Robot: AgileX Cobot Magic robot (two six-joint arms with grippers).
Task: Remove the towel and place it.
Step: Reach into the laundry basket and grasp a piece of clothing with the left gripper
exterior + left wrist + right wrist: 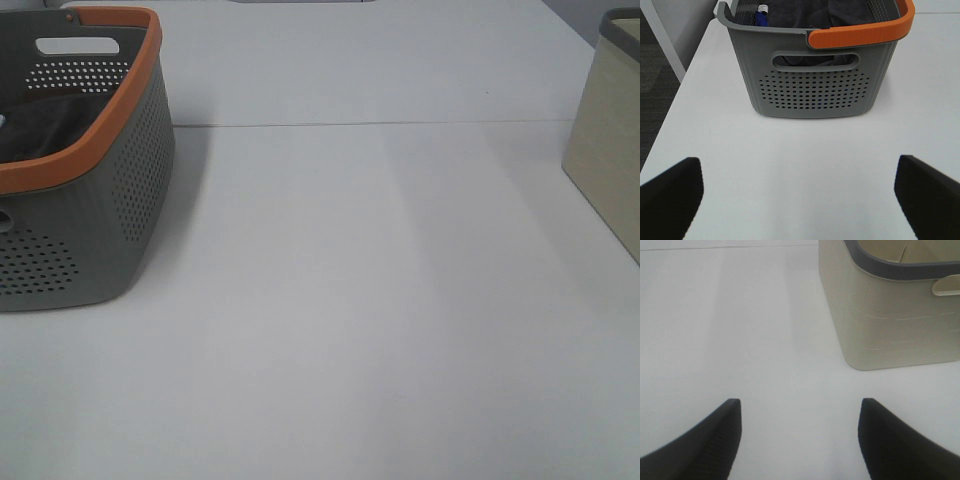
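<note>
The dark navy-charcoal towel (45, 125) lies inside a grey perforated basket with an orange rim (120, 190) at the table's left. In the left wrist view the towel (810, 12) fills the basket (815, 90), and dark cloth shows through the handle slot. My left gripper (800, 195) is open and empty, well above the table, a short way in front of the basket's end wall. My right gripper (797, 435) is open and empty over the table, beside a beige bin (890, 315). Neither gripper shows in the exterior view.
A bright blue item with a silver cap (761, 15) lies in the basket beside the towel. The beige bin with a dark grey rim (605, 150) stands at the table's right edge. The white table (350, 300) has a seam across its far half. The table's left edge (685, 80) drops off beside the basket.
</note>
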